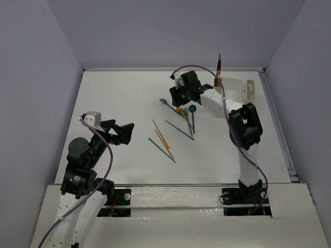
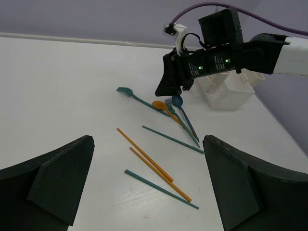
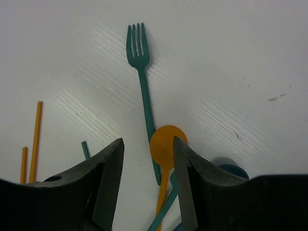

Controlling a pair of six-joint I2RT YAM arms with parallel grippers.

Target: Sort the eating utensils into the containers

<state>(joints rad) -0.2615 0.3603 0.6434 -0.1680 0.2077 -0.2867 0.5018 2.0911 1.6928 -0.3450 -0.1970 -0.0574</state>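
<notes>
- Several thin plastic utensils lie loose in the middle of the white table (image 1: 119,93), well apart from the white slotted plastic caddy (image 1: 239,82) at the far right corner.
- As I read it, the step in hand is a pick. The right gripper (image 3: 147,147) hangs low over the crowded end of the pile, jaws parted, gripping nothing.
- Beneath it lies a teal plastic fork (image 3: 143,91), tines pointing away. Its slim handle runs just beside the bowl of an orange round-bowled spoon (image 3: 167,144), and a blue spoon (image 3: 231,171) peeks out past one finger.
- Next, I'd say, it must come down and close on one handle only. The handles cross there and lie flat on the table, so two could come up together or a thin one could slip.
- Two orange chopsticks (image 1: 161,135) and two dark teal chopsticks (image 1: 162,150) lie nearer the arms, apart from the pile.
- The left gripper (image 2: 147,142) hovers above the table, jaws wide, holding nothing.
- From the caddy a thin dark object (image 1: 219,63) stands upright; I can't tell what it is.
</notes>
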